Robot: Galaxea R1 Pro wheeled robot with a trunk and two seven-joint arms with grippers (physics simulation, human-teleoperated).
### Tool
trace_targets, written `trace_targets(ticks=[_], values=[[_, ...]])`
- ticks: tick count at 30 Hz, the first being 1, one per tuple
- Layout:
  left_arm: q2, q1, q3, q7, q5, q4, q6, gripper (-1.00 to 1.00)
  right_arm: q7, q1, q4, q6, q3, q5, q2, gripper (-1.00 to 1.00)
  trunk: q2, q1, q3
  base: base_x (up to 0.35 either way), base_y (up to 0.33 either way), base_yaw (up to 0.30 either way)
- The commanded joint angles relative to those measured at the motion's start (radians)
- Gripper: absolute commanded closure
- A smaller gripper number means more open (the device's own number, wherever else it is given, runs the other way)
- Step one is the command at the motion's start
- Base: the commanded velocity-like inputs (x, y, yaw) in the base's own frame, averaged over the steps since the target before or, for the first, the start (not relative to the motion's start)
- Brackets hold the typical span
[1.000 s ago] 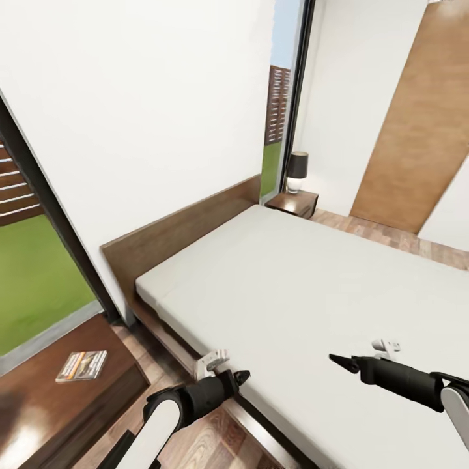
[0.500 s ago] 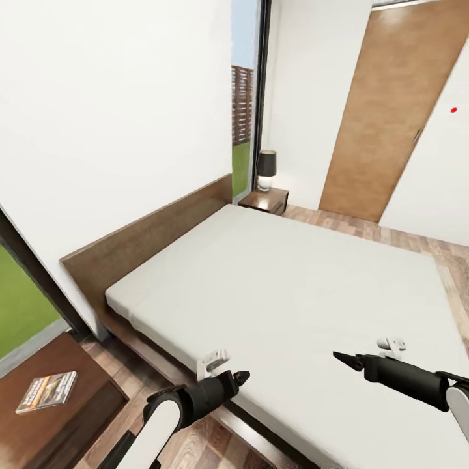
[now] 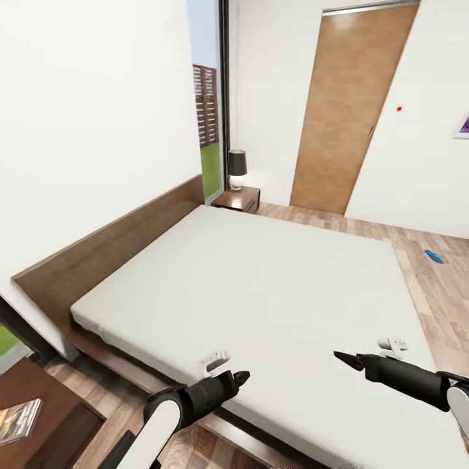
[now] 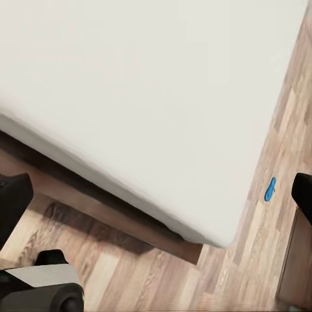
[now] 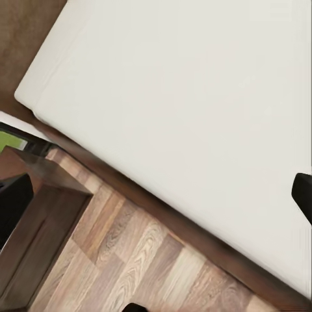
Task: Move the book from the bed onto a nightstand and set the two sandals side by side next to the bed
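Observation:
The book [image 3: 15, 421] lies flat on the near nightstand [image 3: 45, 397] at the head view's lower left edge, partly cut off. The bed [image 3: 260, 286] with its bare pale mattress spans the middle. One blue sandal [image 3: 434, 256] rests on the wood floor beyond the bed's far right corner; the left wrist view has that sandal [image 4: 270, 189] past the mattress corner. My left gripper [image 3: 242, 376] hangs over the bed's near edge, my right gripper [image 3: 342, 358] over the mattress. Both are open and hold nothing, their fingers [image 4: 13, 201] [image 5: 303, 195] spread wide.
A second nightstand [image 3: 240, 198] with a dark-shaded lamp [image 3: 237, 168] stands at the headboard's far end beside a tall window. A brown door [image 3: 345, 111] is in the back wall. Wood floor [image 3: 430, 286] runs along the bed's right side.
The camera has swung to the right, so the whole picture shifted left. The book and near nightstand slid to the frame's edge; the blue sandal came into view. Both arms keep their pose.

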Motion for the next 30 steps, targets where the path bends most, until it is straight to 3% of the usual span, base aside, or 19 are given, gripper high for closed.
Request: trace_targets(ticks=[1,9,19,24,26,27,29,30], values=[[0.001,-0.001,-0.001,0.010,0.010,-0.002,-0.001,-1.00,0.005,-0.001,0.000,0.006,-0.001,0.002,0.000,-1.00,-0.002,0.001,-0.002,0.000,0.000,-0.291],[0.000,-0.001,-0.002,0.011,0.010,0.000,-0.001,-1.00,0.007,-0.001,-0.001,0.010,-0.005,-0.001,-0.001,-1.00,-0.002,0.001,-0.002,0.000,0.000,-0.291],[0.001,-0.001,-0.002,0.011,0.009,0.007,-0.001,-1.00,0.078,-0.025,-0.001,0.068,-0.023,-0.027,0.007,-1.00,-0.002,0.001,-0.002,0.000,0.000,-0.291],[0.003,0.000,-0.001,0.011,0.005,0.011,-0.001,-1.00,0.074,-0.068,0.002,0.097,-0.006,-0.025,0.035,-1.00,-0.002,0.001,-0.002,0.000,0.000,-0.292],[0.004,0.000,0.000,0.012,-0.004,0.012,-0.001,-1.00,0.034,-0.091,0.006,0.107,0.023,-0.013,0.073,-1.00,-0.002,0.001,-0.002,0.000,0.000,-0.292],[0.004,0.000,0.000,0.012,-0.004,0.012,-0.001,-1.00,0.034,-0.091,0.006,0.107,0.023,-0.013,0.073,-1.00,-0.002,0.001,-0.002,0.000,0.000,-0.292],[0.004,0.000,0.000,0.012,-0.020,0.013,-0.001,-1.00,-0.034,-0.106,0.009,0.114,0.052,0.007,0.118,-1.00,-0.002,0.001,-0.002,0.000,0.000,-0.291],[0.004,0.000,0.000,0.012,-0.020,0.013,-0.001,-1.00,-0.034,-0.106,0.009,0.114,0.052,0.007,0.118,-1.00,-0.002,0.001,-0.002,0.000,0.000,-0.291]])
